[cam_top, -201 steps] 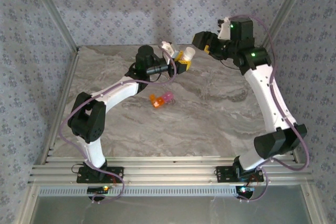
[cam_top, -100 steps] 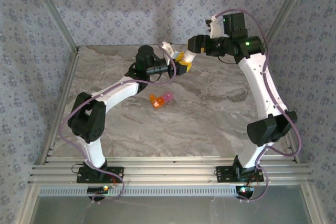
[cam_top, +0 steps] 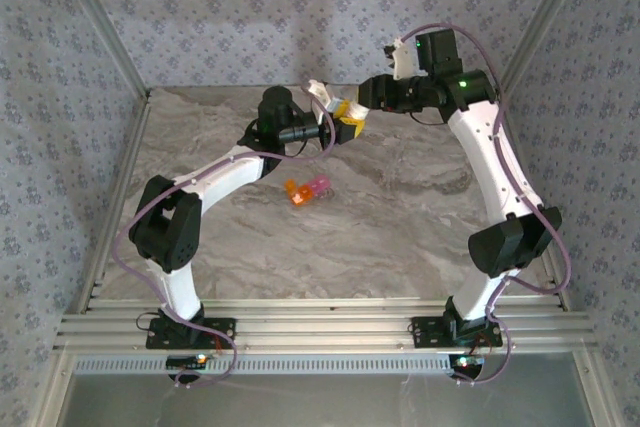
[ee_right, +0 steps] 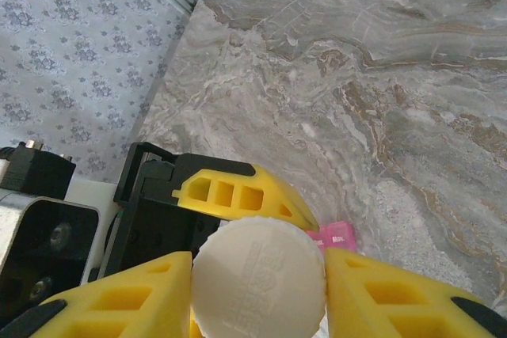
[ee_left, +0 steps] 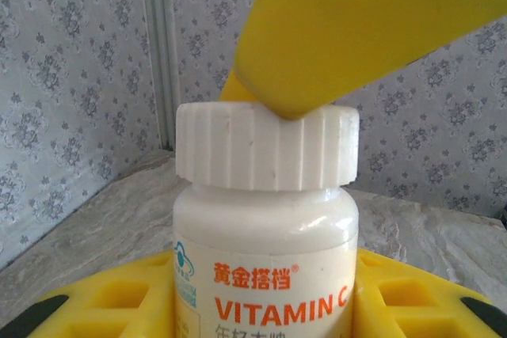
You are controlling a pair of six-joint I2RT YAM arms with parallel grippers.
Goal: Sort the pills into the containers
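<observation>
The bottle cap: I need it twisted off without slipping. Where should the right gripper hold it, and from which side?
Grip the cap by its ribbed side wall, coming from the top end along the bottle's axis. It is round, so opposite sides suit a two-finger pinch, and the left gripper holds the body below, leaving the top free.

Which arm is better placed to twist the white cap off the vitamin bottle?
Right. The right gripper has its yellow fingers on both sides of the cap, while the left gripper holds the bottle by its body.
</observation>
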